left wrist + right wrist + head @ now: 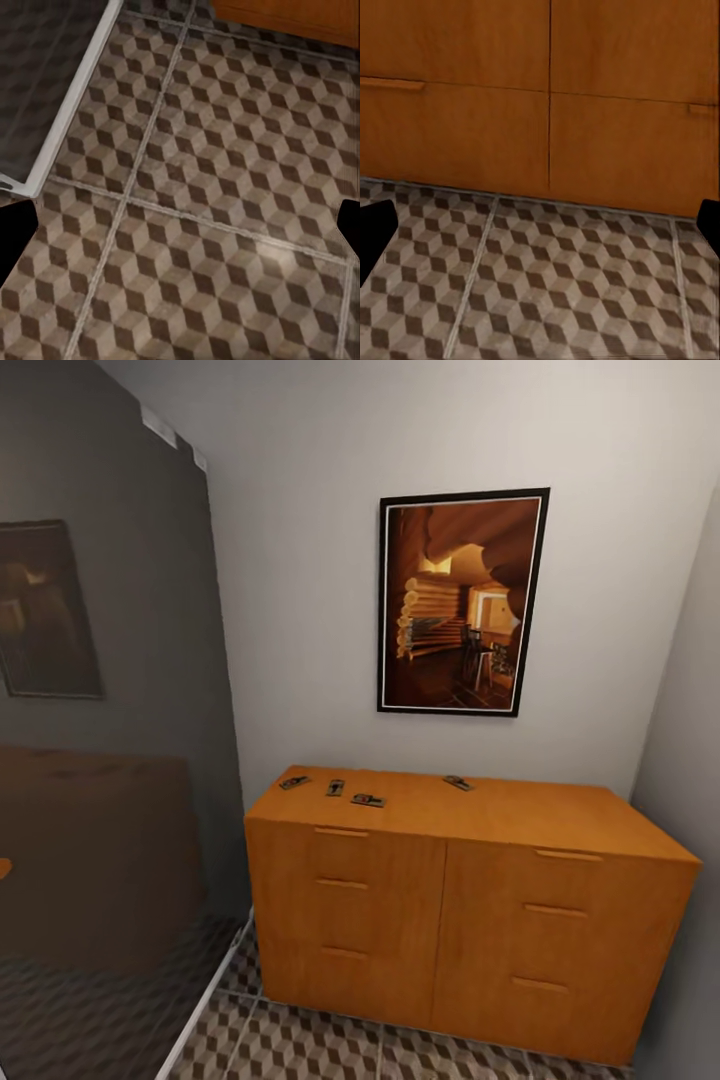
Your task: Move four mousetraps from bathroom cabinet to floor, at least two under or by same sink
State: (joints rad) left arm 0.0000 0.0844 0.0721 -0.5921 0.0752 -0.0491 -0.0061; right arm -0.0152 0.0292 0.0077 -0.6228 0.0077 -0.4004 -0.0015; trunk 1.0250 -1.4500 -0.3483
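Note:
The orange-brown cabinet (pixel 450 910) stands against the far wall in the head view, all drawers closed. Several mousetraps lie on its top: three near the left end (pixel 293 782) (pixel 335 787) (pixel 368 800) and one further right (pixel 458 783). The cube-patterned bathroom floor (pixel 300 1050) runs in front of it. In the left wrist view my left gripper (pixel 180 229) is open over bare floor tiles (pixel 210 187), with nothing between the fingers. My right gripper (pixel 540 225) is open too, low above the floor and facing the cabinet's lower drawer fronts (pixel 547 112).
A dark glossy panel (pixel 100 760) with a white bottom rail (pixel 67 112) walls off the left side. A framed picture (pixel 460 600) hangs above the cabinet. A grey wall (pixel 690 760) closes in right beside the cabinet's right end.

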